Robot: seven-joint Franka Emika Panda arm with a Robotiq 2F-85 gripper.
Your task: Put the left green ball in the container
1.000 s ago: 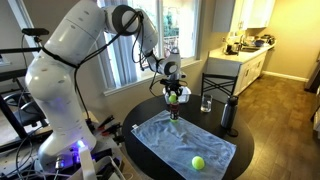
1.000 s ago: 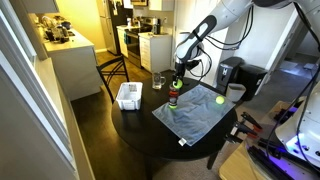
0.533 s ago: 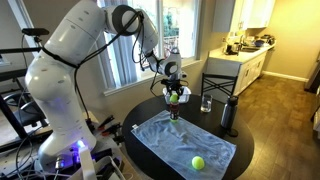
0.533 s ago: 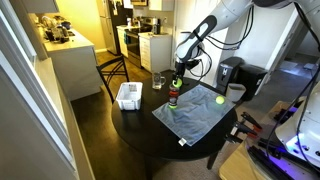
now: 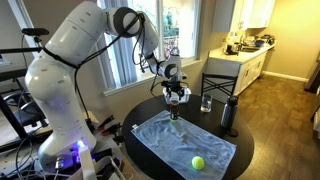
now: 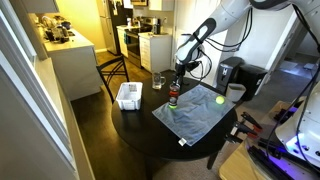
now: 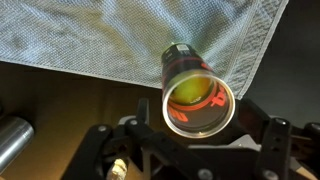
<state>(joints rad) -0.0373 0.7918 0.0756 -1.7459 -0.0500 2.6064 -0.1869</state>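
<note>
In the wrist view the container (image 7: 180, 66), a clear cup with red print and a clear rim, stands on the edge of the grey towel (image 7: 100, 40). The left green ball (image 7: 188, 92) lies inside it. My gripper (image 7: 188, 142) hangs straight above the cup, open, with one finger on each side of the rim and nothing between them. In both exterior views the gripper (image 5: 177, 94) (image 6: 176, 82) hovers just over the container (image 5: 176, 110) (image 6: 173, 100) near the table's middle. The ball does not show clearly there.
A brighter green ball (image 5: 198, 162) (image 6: 219, 99) rests on the towel (image 5: 185, 145) (image 6: 195, 118). A clear drinking glass (image 5: 206, 103) (image 6: 158, 80) and a dark bottle (image 5: 229, 115) stand on the round dark table (image 5: 240, 160). A white basket (image 6: 128, 95) sits near the table's edge.
The gripper has gone from shut on the green ball to open. The ball has dropped out of the fingers into the container below. The arm has hardly moved.
</note>
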